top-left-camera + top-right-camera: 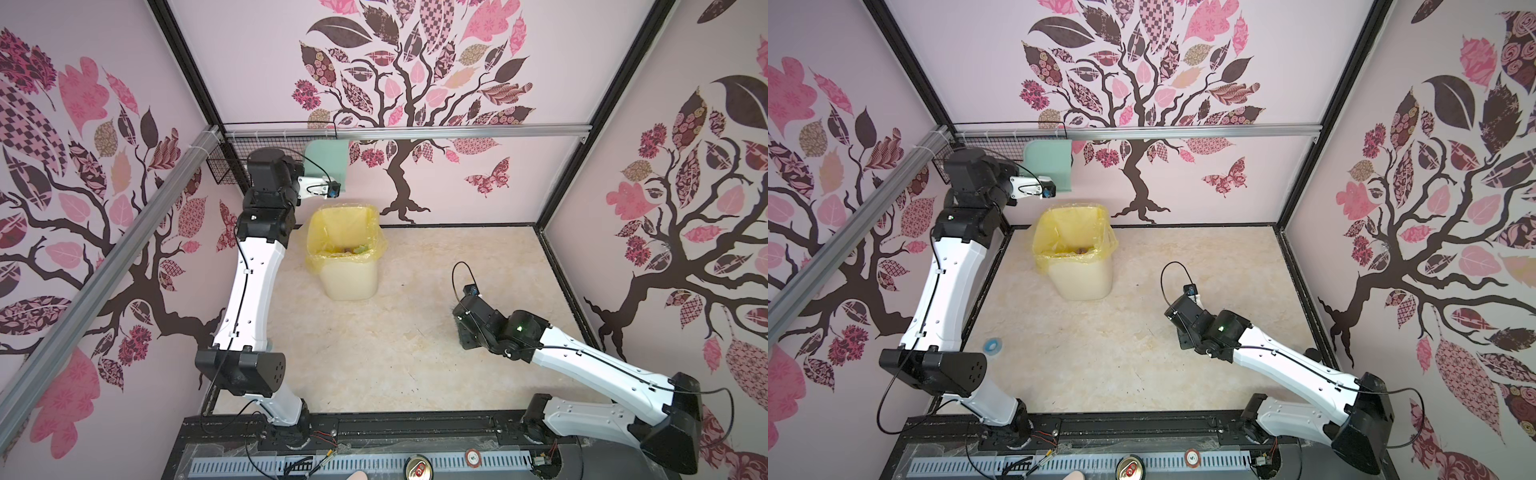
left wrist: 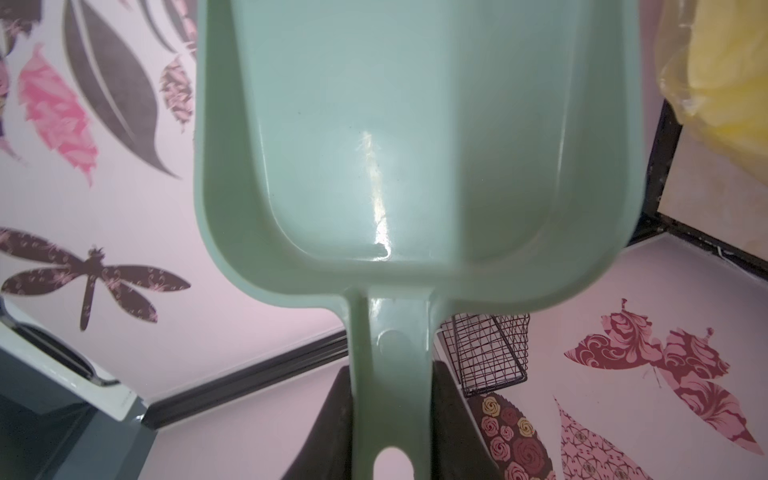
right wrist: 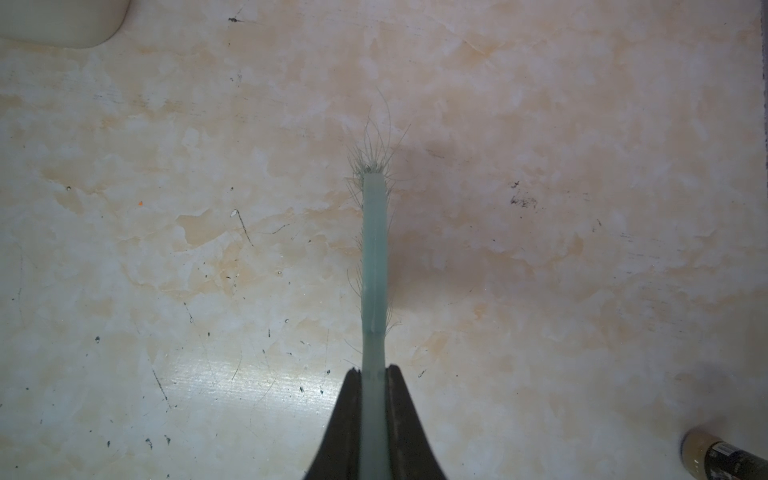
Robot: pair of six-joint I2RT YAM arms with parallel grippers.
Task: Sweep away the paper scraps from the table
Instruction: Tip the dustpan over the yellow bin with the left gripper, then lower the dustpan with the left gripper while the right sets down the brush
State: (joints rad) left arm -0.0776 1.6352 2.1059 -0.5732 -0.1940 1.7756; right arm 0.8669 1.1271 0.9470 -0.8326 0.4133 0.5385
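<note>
Two tools are at work, each clenched on one thing. The left tool (image 2: pixel 392 374) grips the handle of the single dustpan (image 1: pixel 326 157), which hangs in the upper left of a top view, just beside the one wire basket (image 1: pixel 232 166). The right tool (image 3: pixel 374 374) pinches the one brush (image 3: pixel 375 249) low over the counter (image 1: pixel 415 332). The paper scraps (image 1: pixel 356 249), a few wads I cannot count, lie inside the one yellow-lined bin (image 1: pixel 351 286). I think the dustpan may knock the basket or snag the liner, and the thin brush may twist if it is pressed hard.

Glossy plastic dustpan (image 2: pixel 415 124) — scuffed, shiny table (image 3: pixel 540 124)
</note>
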